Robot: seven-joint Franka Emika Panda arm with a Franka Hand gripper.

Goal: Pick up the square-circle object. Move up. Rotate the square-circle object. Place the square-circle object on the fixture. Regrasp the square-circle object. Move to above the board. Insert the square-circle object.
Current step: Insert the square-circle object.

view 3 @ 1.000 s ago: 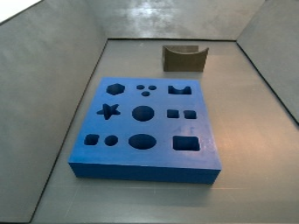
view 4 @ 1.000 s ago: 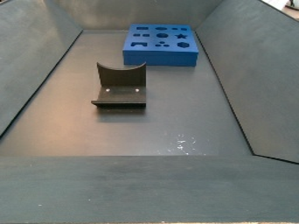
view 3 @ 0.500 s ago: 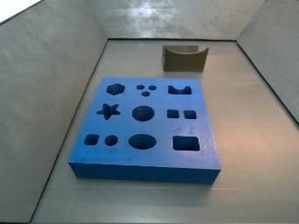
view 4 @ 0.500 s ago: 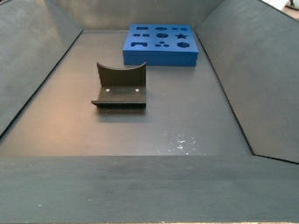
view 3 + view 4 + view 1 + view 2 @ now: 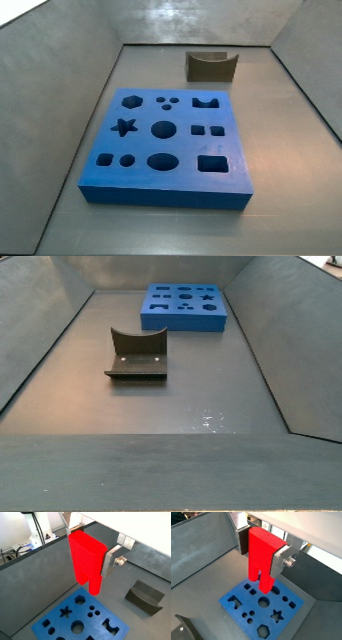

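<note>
- The square-circle object [image 5: 87,559] is a bright red block with a notched lower end. It hangs high above the board [image 5: 83,619], not touching it. In both wrist views it hides most of the space between the fingers.
- The gripper [image 5: 100,562] is closed on this red block. One flat silver finger [image 5: 280,558] presses on its side; the opposite finger shows on the block's other side.
- I judge the step in hand to be "move to above the board", with the regrasp already done, because the fixture [image 5: 145,597] is empty and stands well apart.
- The next move probably calls for lining up the notched end with the matching hole, then a straight descent. Which hole is under the block I cannot tell.
- Both side views show no arm and no red block, so the gripper must be above their field. There the blue board [image 5: 167,140] lies at the centre and the fixture [image 5: 210,65] at about 1 o'clock from it, near the back wall.
- In a side view, the fixture [image 5: 138,354] shows its curved dip and base plate clearly, with the board [image 5: 185,306] at about 1 o'clock.
</note>
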